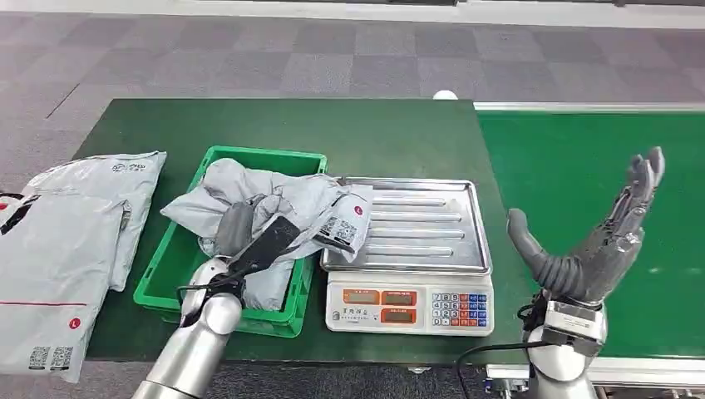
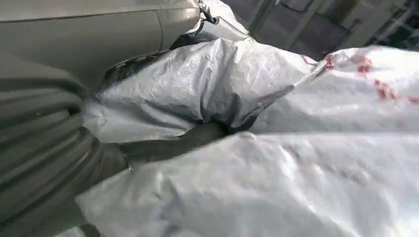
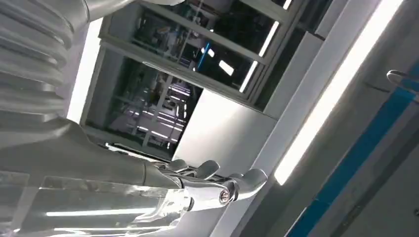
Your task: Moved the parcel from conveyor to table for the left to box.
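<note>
While we log items off the head view, the left hand (image 1: 249,241) sits over the green bin (image 1: 170,266), thumb and dark fingers closed on the grey parcel (image 1: 287,199).

Item 1, parcel: crumpled grey poly bag w/ label and red dot, bulk inside the bin, one corner draped over the bin's right rim onto the scale (image 1: 416,249) tray edge. Left wrist view: parcel film (image 2: 257,163) pressed right against the hand, a dark finger tucked into a fold.

Item 2, scale: steel ribbed tray, keypad front, just right of the bin, touching it.

Item 3, two more grey bags (image 1: 71,241): flat on the desk (image 1: 366,137) at its left end, overhanging the edge, apart from the bin.

Item 4, conveyor (image 1: 582,166): green belt, right of the desk.

Right hand (image 1: 594,237): raised over the belt's near edge, palm up, fingers straight and close together, thumb out, holding nothing. We see the same in the right wrist view, fingers (image 3: 212,173) extended.
</note>
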You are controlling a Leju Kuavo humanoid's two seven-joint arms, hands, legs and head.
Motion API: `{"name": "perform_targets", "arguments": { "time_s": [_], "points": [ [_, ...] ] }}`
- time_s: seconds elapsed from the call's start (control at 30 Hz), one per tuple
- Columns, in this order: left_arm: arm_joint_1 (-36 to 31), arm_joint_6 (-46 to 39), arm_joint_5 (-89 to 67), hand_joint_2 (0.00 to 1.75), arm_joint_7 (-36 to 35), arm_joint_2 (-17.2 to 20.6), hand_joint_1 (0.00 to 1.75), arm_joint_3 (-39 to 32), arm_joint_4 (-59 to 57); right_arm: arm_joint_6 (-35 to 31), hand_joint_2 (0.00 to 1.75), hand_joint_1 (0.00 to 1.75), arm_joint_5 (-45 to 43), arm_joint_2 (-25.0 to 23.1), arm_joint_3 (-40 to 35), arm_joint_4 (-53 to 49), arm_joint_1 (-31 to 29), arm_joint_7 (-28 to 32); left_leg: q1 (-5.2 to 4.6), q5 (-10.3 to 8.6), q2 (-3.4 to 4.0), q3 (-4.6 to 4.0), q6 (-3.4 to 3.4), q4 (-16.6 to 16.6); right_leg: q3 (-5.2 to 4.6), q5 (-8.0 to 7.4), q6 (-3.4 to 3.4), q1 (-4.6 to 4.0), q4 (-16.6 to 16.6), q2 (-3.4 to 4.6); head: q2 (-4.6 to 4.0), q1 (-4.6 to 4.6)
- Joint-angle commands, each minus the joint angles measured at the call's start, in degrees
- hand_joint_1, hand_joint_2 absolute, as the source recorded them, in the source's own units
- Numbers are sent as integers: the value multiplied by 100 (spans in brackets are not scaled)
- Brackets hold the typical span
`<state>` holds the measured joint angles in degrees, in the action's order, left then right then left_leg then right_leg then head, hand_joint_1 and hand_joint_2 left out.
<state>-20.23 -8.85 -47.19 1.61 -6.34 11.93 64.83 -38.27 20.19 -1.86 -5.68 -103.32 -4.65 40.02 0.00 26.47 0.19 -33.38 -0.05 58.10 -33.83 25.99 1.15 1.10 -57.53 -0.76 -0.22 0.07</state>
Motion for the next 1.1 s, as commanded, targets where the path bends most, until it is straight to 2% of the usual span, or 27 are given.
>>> {"name": "perform_targets", "arguments": {
  "time_s": [0.03, 0.1, 0.27, 0.3, 0.33, 0.37, 0.57, 0.7, 0.83, 0.87, 0.9, 0.97, 1.1],
  "points": [
    [-1223, 410, -770, 175, -439, 747, 175, -679, -1850, 14, 175, 0, -51, -146, 25, 452, -237, -2, 4, -8, 19, 8, -8, -11, -1, -15, -14, -4, 7, 25, 0, 0],
    [-1678, 499, -922, 175, -362, 830, 175, -618, -2360, 10, 175, 0, -79, -138, 33, 532, -340, -2, 11, -14, 15, 3, -13, -10, -6, -20, -19, -11, 8, 23, 0, 0],
    [-2285, 1076, -1089, 175, -390, 797, 175, -262, -3198, 82, 175, 0, -44, -160, 132, 571, -453, -38, 20, -27, -4, -5, -29, -1, -10, -24, -31, -20, 0, 2, 0, 0],
    [-2318, 1113, -1093, 175, -392, 763, 169, -233, -3283, 78, 175, 0, -39, -162, 142, 572, -435, -38, 22, -28, -2, -1, -32, 0, -7, -22, -29, -22, 0, 3, 0, 0],
    [-2359, 1184, -1071, 175, -363, 714, 10, -201, -3405, 70, 175, 0, -27, -160, 151, 566, -396, -34, 24, -33, -7, -7, -31, -2, -10, -26, -31, -24, 2, 1, 0, 2],
    [-2383, 1146, -1124, 175, -382, 697, 0, -136, -3459, 57, 175, 0, -17, -164, 160, 533, -324, -23, 21, -32, -8, -3, -29, -3, -7, -23, -29, -21, 1, 0, 0, 0],
    [-2509, 1055, -979, 175, -285, 709, 0, -139, -3545, 35, 175, 0, 13, -136, 170, 520, -252, -2, 24, -30, -10, -2, -30, -4, -4, -23, -30, -23, 6, -1, 0, 2],
    [-2065, 989, 175, 175, 984, 700, 0, -303, -2323, 51, 175, 0, -102, 11, 225, 339, -124, -2, 22, -29, -5, -4, -30, -5, -8, -23, -30, -22, 4, 4, 0, 0],
    [-1972, 1060, 244, 175, 865, 712, 0, -239, -2079, 70, 175, 0, -123, 24, 245, 319, -112, -2, 20, -27, -8, -11, -29, -1, -16, -21, -27, -21, 1, 0, 0, 2],
    [-1895, 1152, 520, 175, 1111, 683, 0, -293, -1938, 64, 175, 0, -108, 26, 236, 330, -128, -2, 23, -29, -10, -10, -28, -6, -12, -23, -29, -23, 8, 0, 0, 0],
    [-1740, 1454, 1117, 175, 1553, 689, 0, -335, -1644, 70, 175, 0, -165, 83, 203, 306, -136, -2, 20, -26, -7, -7, -28, -4, -13, -20, -28, -20, 3, 3, 0, 0],
    [-1266, 1704, 1851, 175, 1938, 792, 0, -169, -663, 68, 175, 0, -269, 175, 196, 317, -171, -2, 21, -26, 0, -7, -28, -6, -13, -23, -29, -21, 7, 10, 0, 0],
    [-287, 1366, 2686, 175, 1960, 839, 0, -118, 1182, 91, 175, 0, -289, 240, 273, 132, -9, -2, 20, -19, 10, -8, -30, -9, -19, -20, -27, -20, 10, 23, 0, 0]
  ]
}}
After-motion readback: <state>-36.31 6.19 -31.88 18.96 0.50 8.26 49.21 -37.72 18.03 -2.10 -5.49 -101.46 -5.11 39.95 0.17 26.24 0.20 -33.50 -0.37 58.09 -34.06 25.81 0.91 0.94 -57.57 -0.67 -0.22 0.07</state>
